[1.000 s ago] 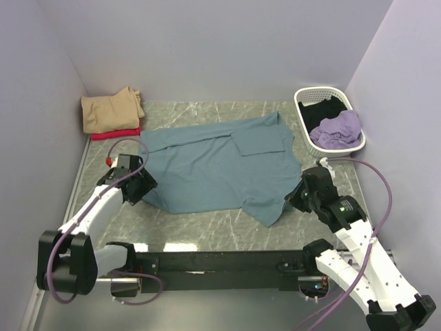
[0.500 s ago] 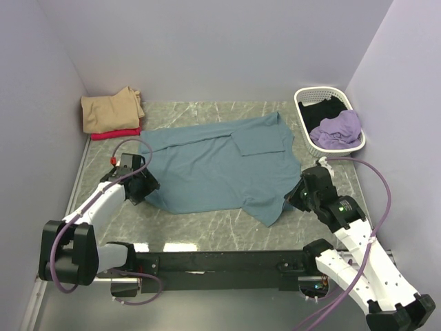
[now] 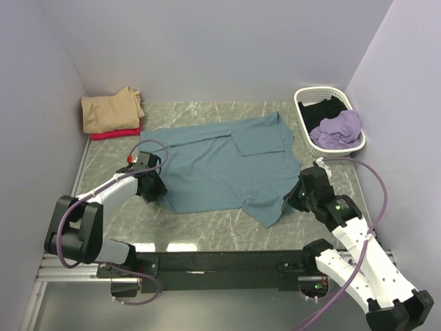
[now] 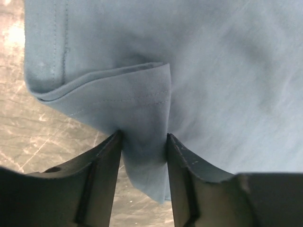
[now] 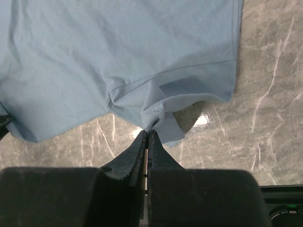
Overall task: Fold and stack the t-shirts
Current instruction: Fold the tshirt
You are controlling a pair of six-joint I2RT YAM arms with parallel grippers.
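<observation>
Right wrist, right hand [image 5: 147, 135] pinching teal t-shirt [image 5: 118, 47] edge, left hand [image 4: 143, 136] astride fold

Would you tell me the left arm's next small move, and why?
Probably close the left jaws fully: a folded corner of the teal t-shirt lies between them and they stand partly open, while the right jaws are shut on its other edge.

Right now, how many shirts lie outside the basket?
3: teal shirt spread in the middle, tan shirt folded in the far-left corner, red shirt under it. Others may be hidden.
</observation>
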